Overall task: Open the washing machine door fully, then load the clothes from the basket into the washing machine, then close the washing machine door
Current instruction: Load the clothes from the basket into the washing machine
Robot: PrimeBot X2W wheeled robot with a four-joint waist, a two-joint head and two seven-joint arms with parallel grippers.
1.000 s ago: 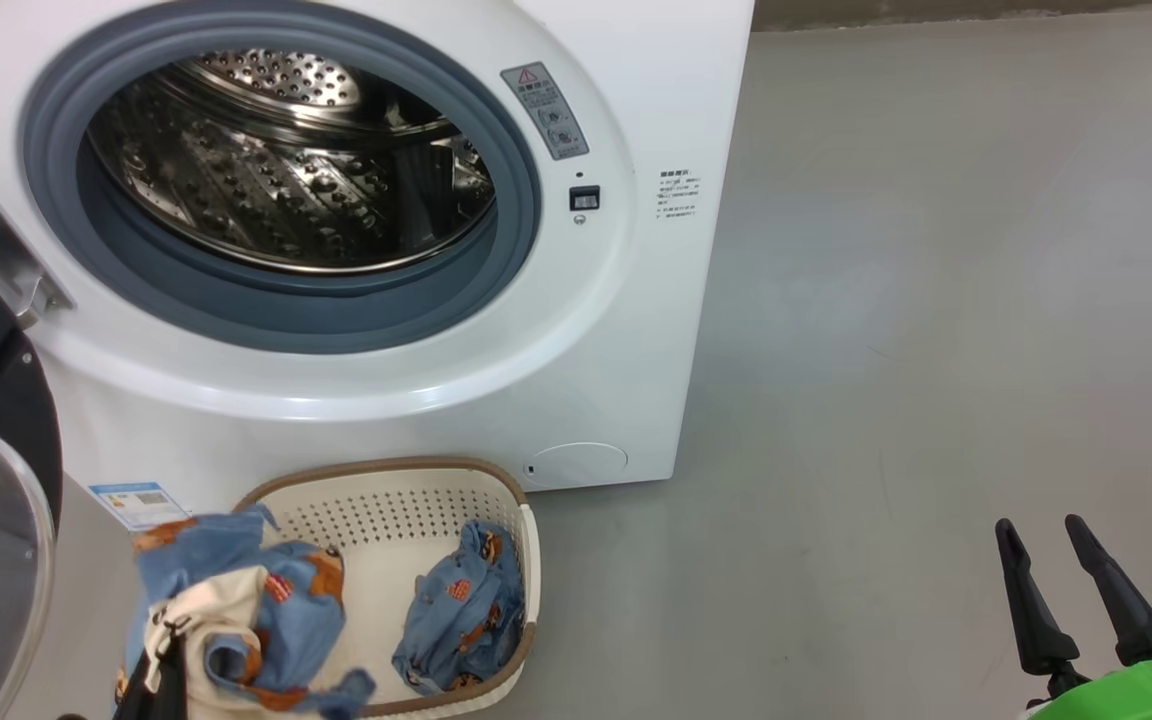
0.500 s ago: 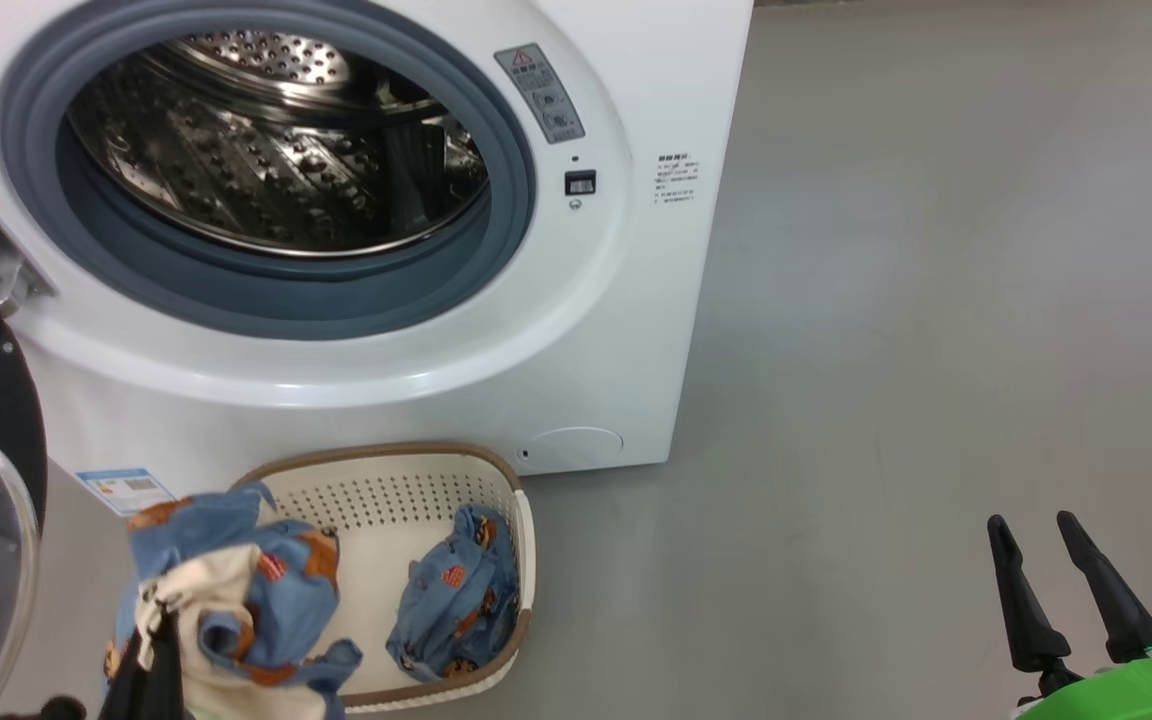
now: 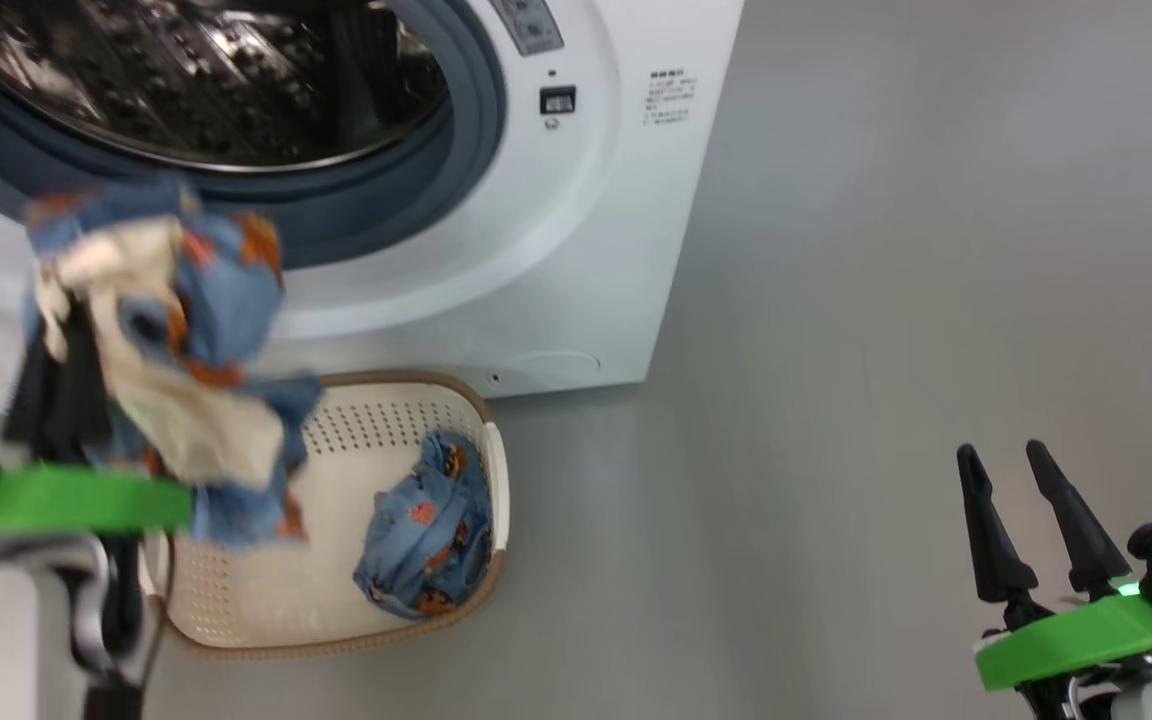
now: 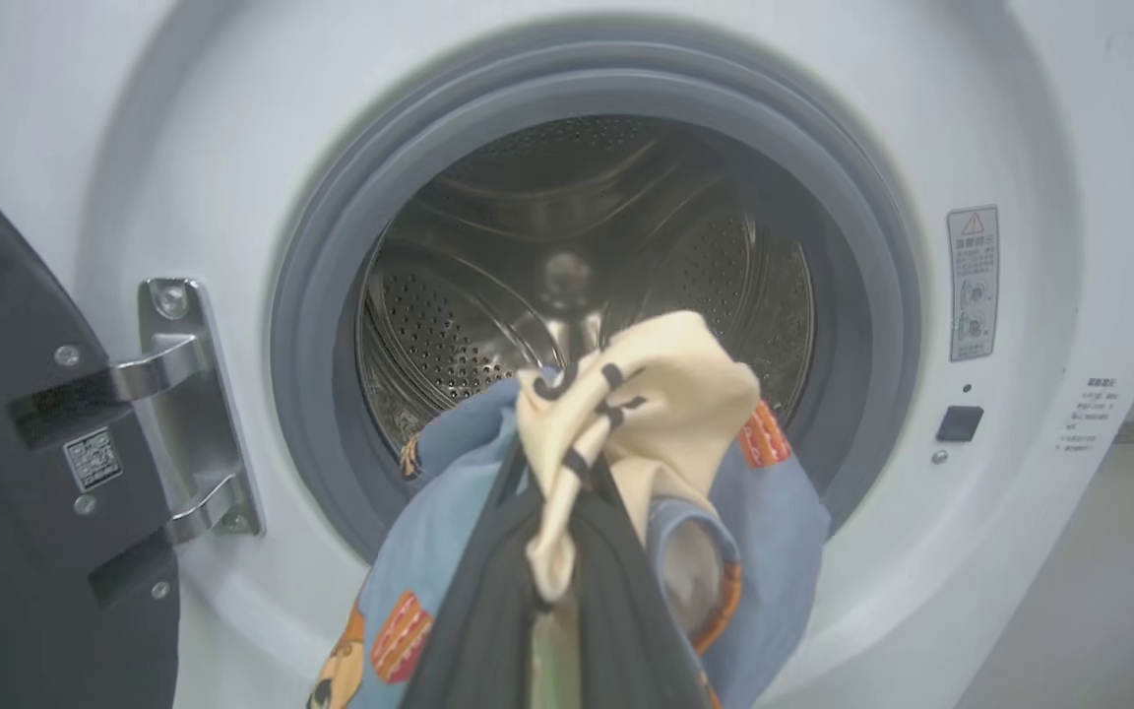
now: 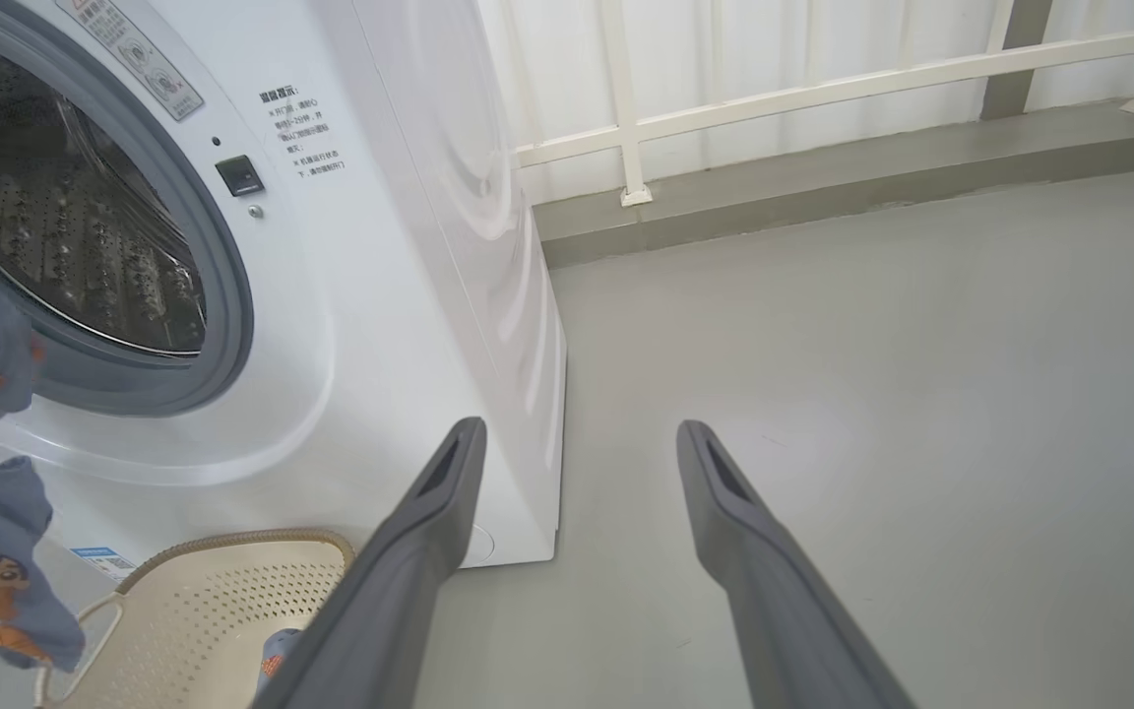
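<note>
the garment (image 4: pixel 646 394) looks soft, light and floppy, best held at a gathered bunch as the left end effector (image 4: pixel 559 512) clamps it; right end effector (image 3: pixel 1001 460) apart.

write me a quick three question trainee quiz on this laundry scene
1. True or false: the left claw is shut on a cream-and-blue garment lifted before the drum.
2. What lies in the basket? A) nothing B) one blue printed garment C) two towels
3. Fill in: the right claw is ___ and holds nothing.
Key: 1 true; 2 B; 3 open.
</note>
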